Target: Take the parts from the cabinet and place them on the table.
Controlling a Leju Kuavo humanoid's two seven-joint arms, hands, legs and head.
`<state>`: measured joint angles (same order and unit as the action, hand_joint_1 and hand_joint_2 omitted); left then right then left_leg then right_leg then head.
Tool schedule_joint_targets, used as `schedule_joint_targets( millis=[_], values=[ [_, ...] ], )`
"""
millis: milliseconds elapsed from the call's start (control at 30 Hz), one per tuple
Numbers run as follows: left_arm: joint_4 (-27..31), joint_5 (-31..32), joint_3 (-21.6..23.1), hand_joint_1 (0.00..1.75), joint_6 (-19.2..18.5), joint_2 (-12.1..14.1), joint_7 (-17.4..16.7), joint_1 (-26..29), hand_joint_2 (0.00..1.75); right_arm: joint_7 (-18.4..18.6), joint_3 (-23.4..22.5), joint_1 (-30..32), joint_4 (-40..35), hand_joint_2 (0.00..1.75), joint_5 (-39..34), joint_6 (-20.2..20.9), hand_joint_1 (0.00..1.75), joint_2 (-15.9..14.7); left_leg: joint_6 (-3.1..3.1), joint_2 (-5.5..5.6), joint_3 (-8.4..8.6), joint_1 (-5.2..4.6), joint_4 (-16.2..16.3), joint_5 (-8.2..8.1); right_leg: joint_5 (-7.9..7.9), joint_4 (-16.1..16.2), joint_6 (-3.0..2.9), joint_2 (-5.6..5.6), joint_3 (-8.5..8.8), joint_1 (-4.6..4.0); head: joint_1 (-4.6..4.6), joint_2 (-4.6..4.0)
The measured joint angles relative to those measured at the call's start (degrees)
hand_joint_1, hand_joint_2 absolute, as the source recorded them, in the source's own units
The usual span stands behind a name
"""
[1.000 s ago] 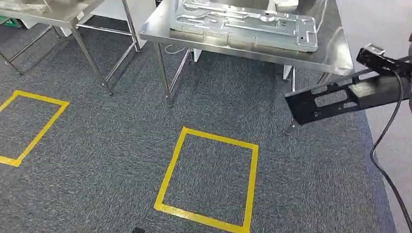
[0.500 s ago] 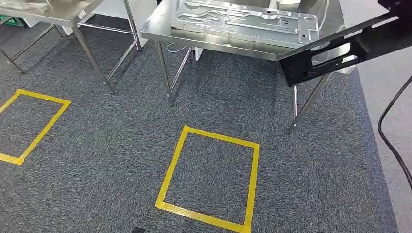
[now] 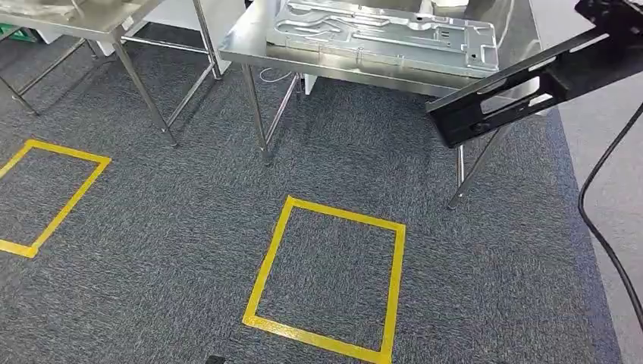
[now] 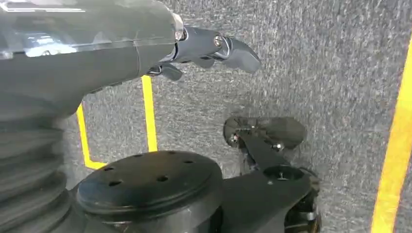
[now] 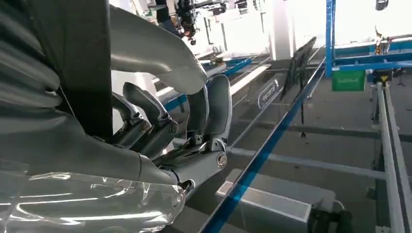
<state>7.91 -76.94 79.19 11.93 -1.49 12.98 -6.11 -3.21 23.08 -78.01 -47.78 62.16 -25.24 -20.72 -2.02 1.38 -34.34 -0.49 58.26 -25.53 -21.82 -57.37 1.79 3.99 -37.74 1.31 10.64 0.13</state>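
Above the steel table's (image 3: 379,64) right corner, the right hand (image 5: 160,121) grasps a black bracket (image 3: 515,87), tilted. Farther back on that table lies a silver panel (image 3: 383,30). Away from the table, the left hand (image 4: 204,48) hangs over carpet, fingers apart, holding nothing.

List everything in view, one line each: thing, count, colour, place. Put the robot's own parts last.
black part: one, black, long and slotted, held up in the air at the right, its free end over the near right corner of the table.
metal plate: one, silver, stamped with grooves, lying flat on the table.
table: one, steel, straight ahead on the carpet.
second table: one, steel, to the far left.
floor squares: two, yellow tape outlines, one in front of the table, one at the left edge.
carpet: one, dark grey, underfoot.
cable: one, black, hanging at the right.
left hand: one, grey, hanging over the carpet, holding nothing.
right hand: one, grey, fingers curled around the black part.
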Motion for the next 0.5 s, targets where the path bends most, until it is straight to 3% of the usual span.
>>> schedule_joint_targets(
  millis=[200,267,300,333,367,433,467,500],
  values=[
    [0.0,1.8,0.2,0.00,-0.6,0.0,-1.2,0.0,1.75,0.2,0.1,0.7,-2.6,1.75,0.0,1.7,1.75,-1.5,-0.51,0.00,-0.16,-0.45,0.3,-0.14,0.06,0.3,0.69,0.09,0.01,0.19,0.00,-0.02],
    [0.0,2.0,0.6,0.00,-0.9,0.0,-1.4,-0.1,1.75,0.4,0.1,0.8,-3.8,1.75,-0.1,2.4,1.75,-2.8,-1.41,-0.16,0.35,0.01,-0.5,-0.72,0.43,-1.1,1.05,-0.02,-0.14,0.04,0.00,-0.02],
    [0.0,2.2,0.9,0.00,-1.1,0.0,-1.5,-0.1,1.75,0.6,0.1,0.9,-4.5,1.75,-0.3,2.8,1.75,-3.5,-1.65,-0.27,0.75,0.21,-0.6,-0.79,-0.01,-1.6,1.13,-0.80,-0.42,0.12,0.00,0.00],
    [0.0,2.5,1.1,0.00,-1.2,0.0,-1.6,-0.1,1.75,0.7,0.0,0.9,-5.2,1.75,-0.5,3.1,1.75,-4.2,-1.95,-0.56,1.18,0.22,-0.6,-1.03,-1.19,-3.7,1.32,-2.19,-1.25,0.03,0.00,-0.02],
    [0.0,2.7,1.2,0.00,-1.2,0.0,-1.7,-0.1,1.75,0.7,0.0,0.9,-5.6,1.75,-0.5,3.4,1.75,-4.7,-2.02,-0.87,1.55,0.21,-0.6,-1.24,-3.15,-7.6,1.54,-2.82,-3.21,-0.01,0.00,-0.02],
    [0.0,2.9,1.5,0.00,-1.4,0.0,-1.9,0.0,1.75,0.7,0.0,1.6,-6.2,1.75,-0.6,3.8,1.75,-5.6,-1.67,-1.47,2.40,0.25,-0.5,-1.91,-6.60,-16.6,1.92,-3.27,-8.15,0.20,0.00,-0.02],
    [0.0,2.9,1.5,0.00,-1.4,0.0,-2.1,0.1,1.75,0.7,0.0,2.2,-6.4,1.75,-0.6,4.2,1.75,-6.0,-1.46,-1.81,2.96,0.35,-0.5,-2.35,-6.66,-18.5,2.09,-3.36,-9.44,0.37,0.00,-0.02],
    [0.0,2.9,1.6,0.00,-1.4,0.0,-2.1,0.1,1.75,0.8,0.0,2.6,-6.6,1.75,-0.6,4.5,1.75,-6.4,-1.20,-2.00,3.68,0.50,-0.5,-2.90,-5.49,-17.5,2.10,-3.46,-9.38,0.52,0.00,0.00]
  ],
)
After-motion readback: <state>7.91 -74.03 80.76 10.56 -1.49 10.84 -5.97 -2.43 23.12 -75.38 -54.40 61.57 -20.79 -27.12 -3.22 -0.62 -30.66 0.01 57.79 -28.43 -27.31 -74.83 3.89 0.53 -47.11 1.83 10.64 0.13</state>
